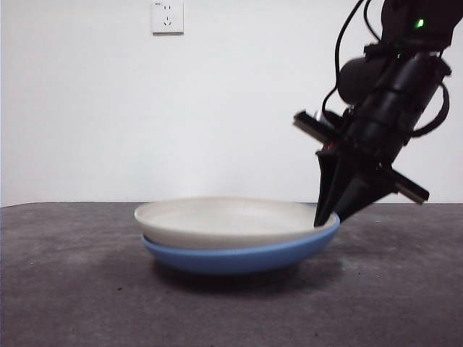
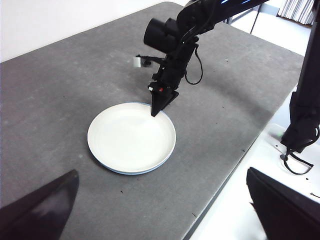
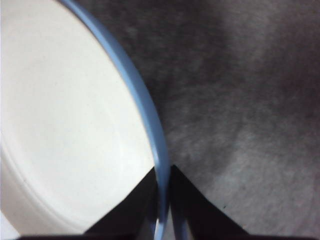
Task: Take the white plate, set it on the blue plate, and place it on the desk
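The white plate [image 1: 231, 217] lies nested in the blue plate [image 1: 239, 258], held just above the desk [image 1: 72, 289], near its middle. My right gripper [image 1: 327, 219] slants down from the upper right onto the stack's right rim. In the right wrist view its jaws pinch the rim, one over the white plate [image 3: 65, 125], the other outside the blue plate [image 3: 145, 115]. The left wrist view shows the white plate [image 2: 131, 137] from high up, with the right gripper [image 2: 154, 112] at its far edge. My left gripper [image 2: 160, 210] hangs open well above the desk [image 2: 50, 75], holding nothing.
A wall socket [image 1: 167, 16] sits on the white wall behind. The desk's edge [image 2: 225, 170] runs close to the plates on one side, with a black arm base [image 2: 305, 110] beyond it. Bare desk [image 3: 240, 100] surrounds the stack.
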